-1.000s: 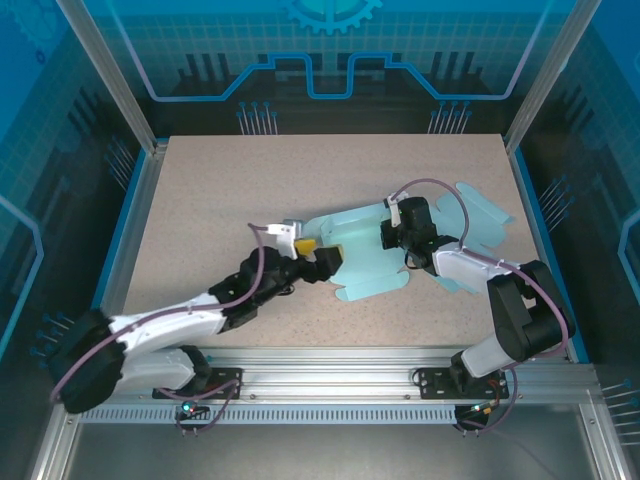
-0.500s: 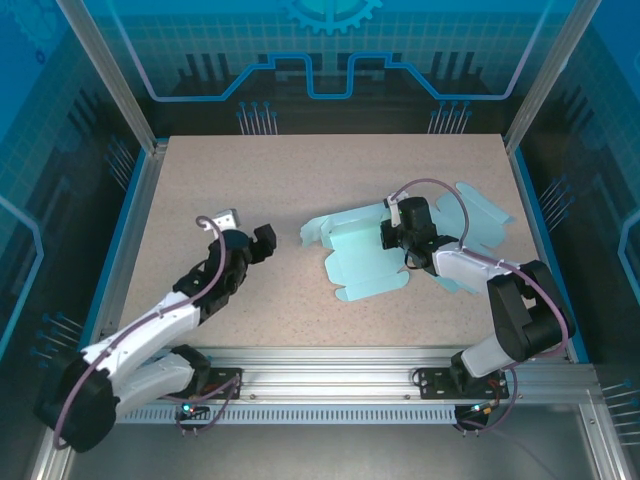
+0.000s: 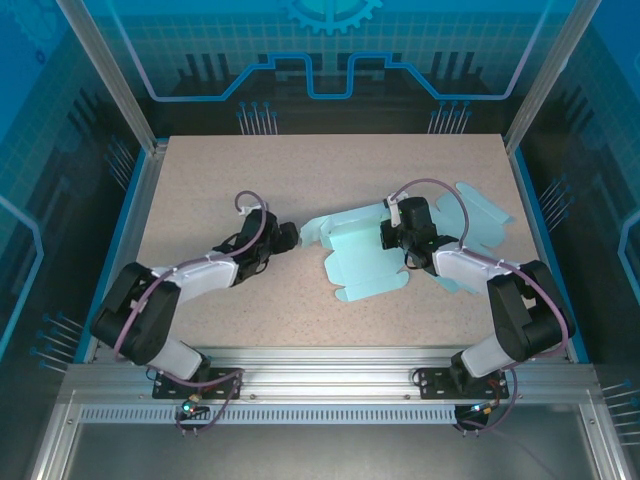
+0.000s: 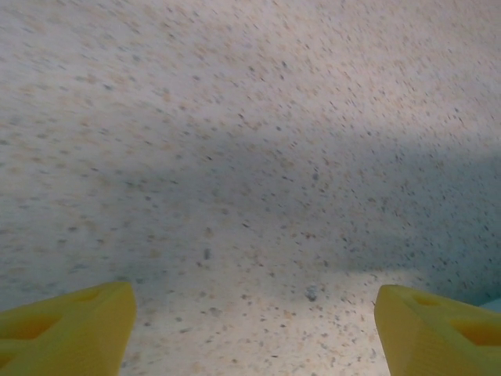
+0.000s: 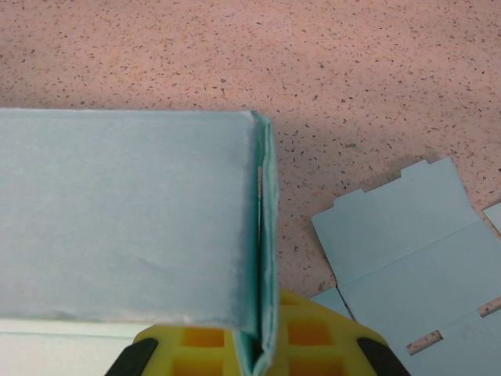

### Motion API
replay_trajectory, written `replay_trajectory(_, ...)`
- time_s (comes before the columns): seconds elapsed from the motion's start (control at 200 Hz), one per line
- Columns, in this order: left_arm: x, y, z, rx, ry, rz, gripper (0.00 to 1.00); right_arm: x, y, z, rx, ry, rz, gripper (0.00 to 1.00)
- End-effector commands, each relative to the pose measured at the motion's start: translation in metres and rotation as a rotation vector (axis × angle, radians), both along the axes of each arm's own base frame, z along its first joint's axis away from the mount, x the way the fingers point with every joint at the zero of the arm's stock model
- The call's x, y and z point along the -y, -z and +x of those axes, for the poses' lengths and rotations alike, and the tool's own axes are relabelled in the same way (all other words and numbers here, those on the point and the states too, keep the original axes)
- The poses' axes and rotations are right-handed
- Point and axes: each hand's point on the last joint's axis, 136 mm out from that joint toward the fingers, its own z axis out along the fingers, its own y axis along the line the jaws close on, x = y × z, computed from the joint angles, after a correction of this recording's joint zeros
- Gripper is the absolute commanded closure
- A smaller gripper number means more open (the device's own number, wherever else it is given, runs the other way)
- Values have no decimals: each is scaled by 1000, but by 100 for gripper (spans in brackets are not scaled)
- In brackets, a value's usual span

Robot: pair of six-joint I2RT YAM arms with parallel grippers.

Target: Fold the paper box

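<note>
Top view, L to R. Table (image 3: pixel 200 190): blue rim down L side, alu posts (image 3: pixel 105 75) at far corners, rail across near edge at 6. Broad bare surface at 9 and 12; far strip is open rim to rim. L arm lies low over near-L quarter. L gripper (image 3: pixel 288 236) points to 3, just short of box (image 3: pixel 365 265). Box's nearest flap tip (image 3: pixel 310 230) sits just beside it; touching or not, can't tell. Wrist view: yellow fingers (image 4: pixel 70 325) spread wide w/ speckled table in the gap, sliver of teal at bottom R corner.

Box is a pale teal die-cut sheet, centre to R of table, partly folded. Its L panel lies flat, and separate sheets fan to 2 and 4 toward R rim, apart from it. R gripper (image 3: pixel 390 237) sits at box's R end, jaws closed on a raised panel. Wrist view: panel upright, fold edge pinched btwn yellow pads (image 5: pixel 313 345). Notched flaps (image 5: pixel 415 258) lie flat on table at 4.

R arm comes in from 5 over separate flat sheets R of box, hiding part of them. Purple cable (image 3: pixel 430 185) loops above the wrist at 12. Bare strip btwn box and near rail at 6.
</note>
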Motion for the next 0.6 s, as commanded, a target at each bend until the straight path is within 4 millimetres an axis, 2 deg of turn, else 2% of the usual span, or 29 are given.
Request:
replay_trajectory(0.0,29,-18,13,61,106,-94,20,-12,-16,5,40,-26,23,100)
replay_trajectory(0.15,51,-19,7,68,184,-116,28,-12,-15,6,37,-26,22,100)
replay_trajectory(0.325,81,-21,-6,73,277,-135,31,-12,-14,6,31,-26,21,100)
replay_trajectory(0.595,106,-19,-21,68,344,-161,33,-13,-14,7,30,-29,21,100)
